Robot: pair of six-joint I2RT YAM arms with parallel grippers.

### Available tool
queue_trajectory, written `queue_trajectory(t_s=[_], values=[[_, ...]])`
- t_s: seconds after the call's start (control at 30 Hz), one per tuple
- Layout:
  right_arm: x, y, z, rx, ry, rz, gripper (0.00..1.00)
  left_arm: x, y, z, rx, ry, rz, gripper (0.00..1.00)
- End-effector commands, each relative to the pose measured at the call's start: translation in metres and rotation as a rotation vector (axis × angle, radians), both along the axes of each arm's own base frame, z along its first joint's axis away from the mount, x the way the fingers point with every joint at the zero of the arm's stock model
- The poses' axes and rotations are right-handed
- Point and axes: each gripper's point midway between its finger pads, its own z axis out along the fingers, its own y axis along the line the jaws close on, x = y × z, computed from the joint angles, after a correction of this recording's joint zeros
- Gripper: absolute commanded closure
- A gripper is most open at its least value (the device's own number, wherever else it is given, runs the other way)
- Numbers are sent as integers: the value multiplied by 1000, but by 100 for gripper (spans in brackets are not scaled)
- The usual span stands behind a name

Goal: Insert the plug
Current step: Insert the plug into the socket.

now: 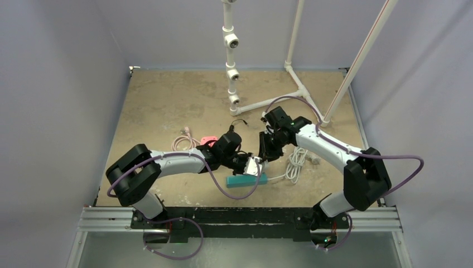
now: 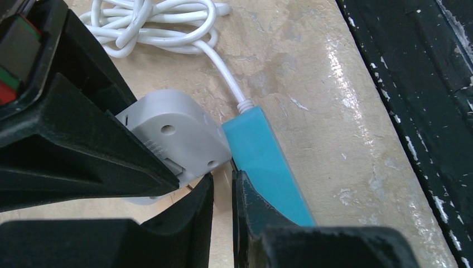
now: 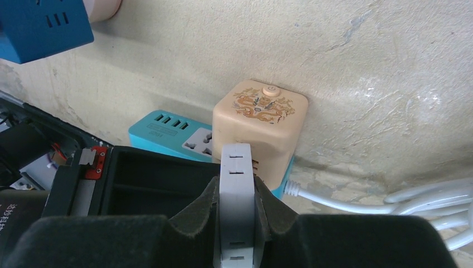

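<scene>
The right gripper (image 3: 237, 192) pinched the grey plug (image 3: 236, 162) just above the teal power strip (image 3: 162, 131), beside the dragon-crested beige cube (image 3: 259, 123) held above it. The left gripper (image 2: 223, 187), fingers closed on the beige cube, sat by the strip's end. The strip's small print was unreadable.

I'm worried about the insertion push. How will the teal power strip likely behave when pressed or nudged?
The teal power strip lies flat and low, so it probably won't tip. It looks like smooth plastic on a hard table, so it may slide. Its white cord lies in loose loops, likely floppy, offering little restraint.
</scene>
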Motion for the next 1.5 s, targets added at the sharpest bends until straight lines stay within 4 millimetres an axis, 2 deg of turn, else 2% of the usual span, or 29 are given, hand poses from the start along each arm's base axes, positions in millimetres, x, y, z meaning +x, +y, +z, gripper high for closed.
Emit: queue_trajectory(t_s=[0.0, 0.17, 0.37, 0.6, 0.77, 0.93, 1.17, 1.23, 1.47], values=[[-46, -41, -32, -186, 156, 15, 100, -2, 35, -28, 182, 85, 105, 100], [-46, -41, -33, -178, 142, 2, 100, -1, 40, -24, 200, 98, 121, 100], [-43, -39, -31, -171, 126, -4, 100, 5, 37, -12, 176, 93, 142, 100], [-43, -40, -33, -169, 118, -8, 100, 8, 34, -21, 162, 60, 116, 100], [-47, -40, -33, -154, 124, -18, 100, 21, 23, -7, 124, 21, 125, 100], [-47, -34, -32, -103, 103, -23, 100, 29, 22, 13, 103, 21, 130, 100], [-42, -27, -29, -47, 51, -19, 100, 17, 13, 47, 43, 89, 78, 100], [-41, -27, -28, -38, 37, -15, 100, 12, 9, 47, 32, 111, 46, 100], [-35, -27, -23, -11, 5, -15, 100, 2, -5, 26, 45, 145, -73, 100]])
